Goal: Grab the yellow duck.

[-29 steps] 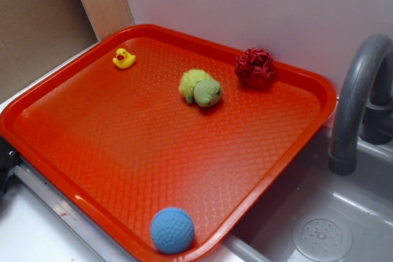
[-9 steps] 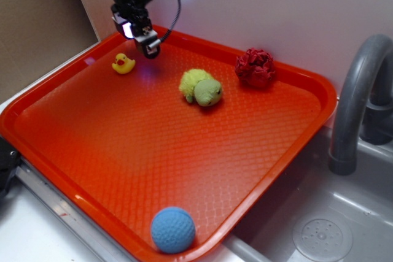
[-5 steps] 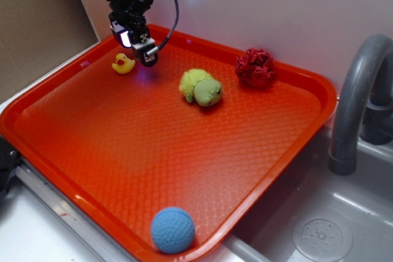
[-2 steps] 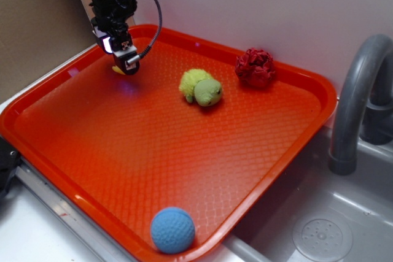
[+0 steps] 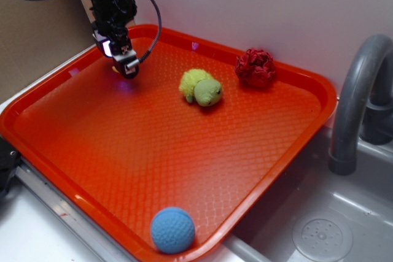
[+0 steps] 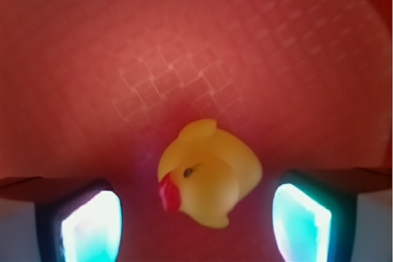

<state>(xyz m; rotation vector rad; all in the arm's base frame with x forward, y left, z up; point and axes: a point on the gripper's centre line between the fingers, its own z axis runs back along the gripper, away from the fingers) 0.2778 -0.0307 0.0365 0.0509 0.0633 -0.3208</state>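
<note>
Behind claw, yellow duck mostly hidden

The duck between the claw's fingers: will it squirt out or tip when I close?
The yellow duck looks smooth, glossy and rounded, so it may slip sideways under the pads. It seems small and probably light, so a nudge could tip it. It sits centred in the open claw, which should help.

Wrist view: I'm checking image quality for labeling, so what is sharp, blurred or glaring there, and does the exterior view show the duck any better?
Wrist view: the yellow duck is fairly clear, the tray texture soft, and the fingers glow cyan-white, overexposed. Exterior view: evenly lit and sharper, but the gripper hides nearly all of the duck.
</note>
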